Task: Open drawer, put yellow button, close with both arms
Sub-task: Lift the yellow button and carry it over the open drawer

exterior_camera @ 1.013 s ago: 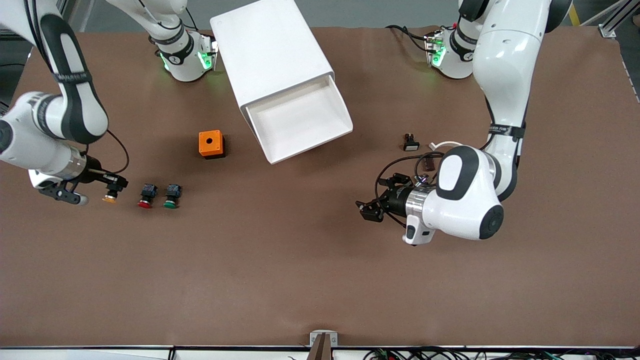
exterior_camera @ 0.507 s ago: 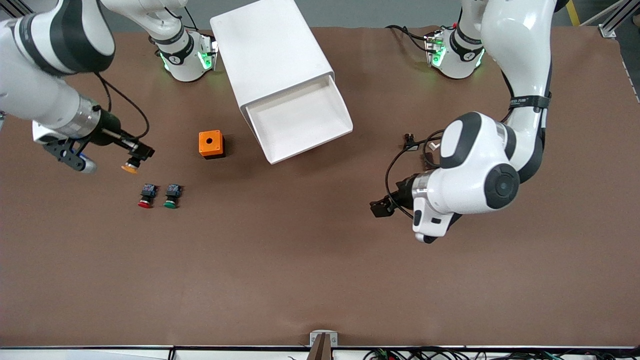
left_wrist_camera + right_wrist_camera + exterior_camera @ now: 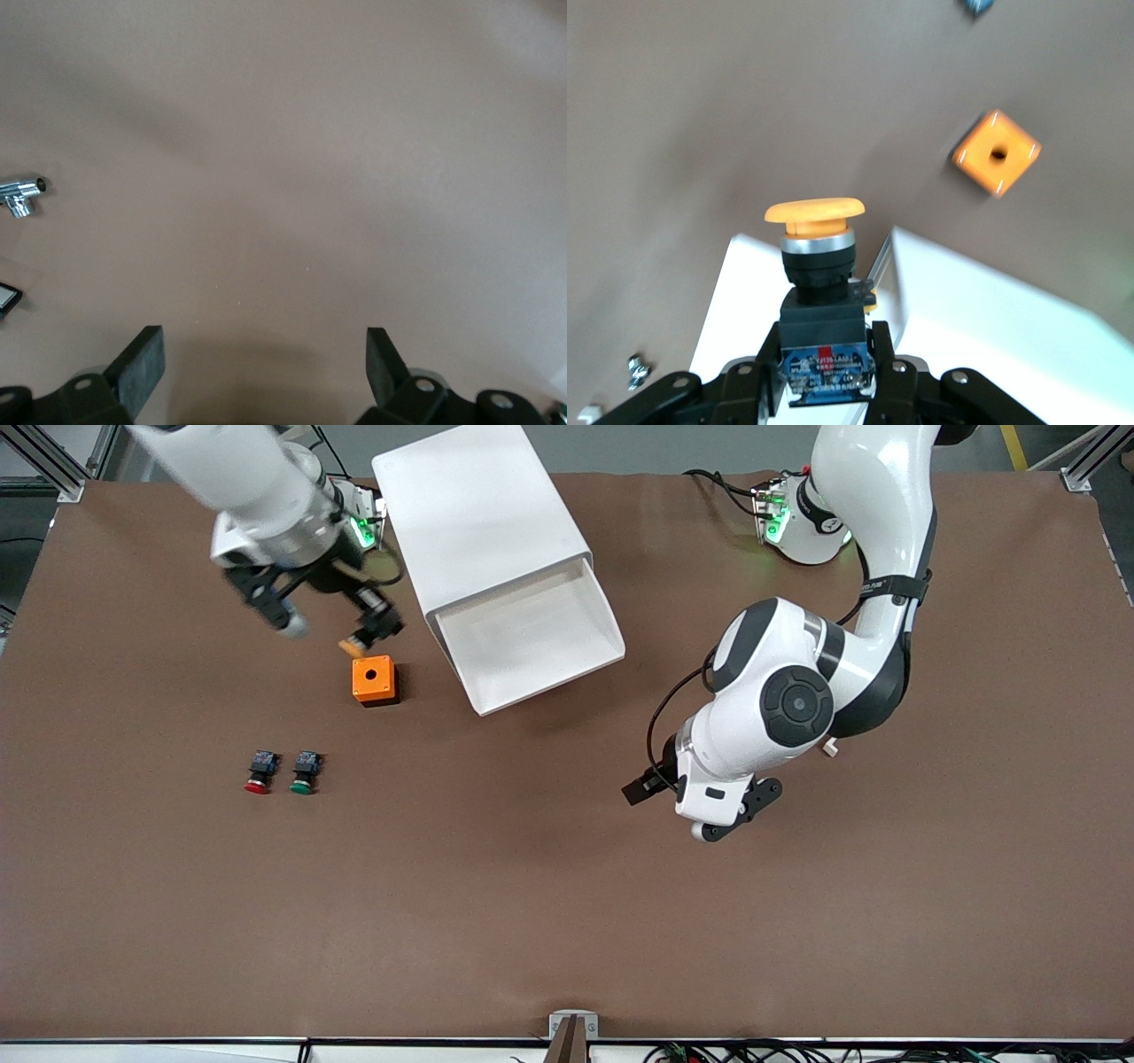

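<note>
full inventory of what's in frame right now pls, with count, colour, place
big white boxy cabinet: 1, white, between the two arm bases.
open top drawer: 1, white, pulled out toward the front camera, nothing seen in it.
yellow-capped push button with black-and-blue body: 1, held in the air over the table, just above the orange box.
orange square box with a round hole: 1, beside the drawer, toward the right arm's end.
red-capped button: 1, nearer the camera than the orange box.
green-capped button: 1, beside the red one.
small chrome fitting: 1, silver, on the table near the left arm.
brown table: 1.
right gripper: black, shut on the button.
left gripper: black, open, over bare table.
</note>
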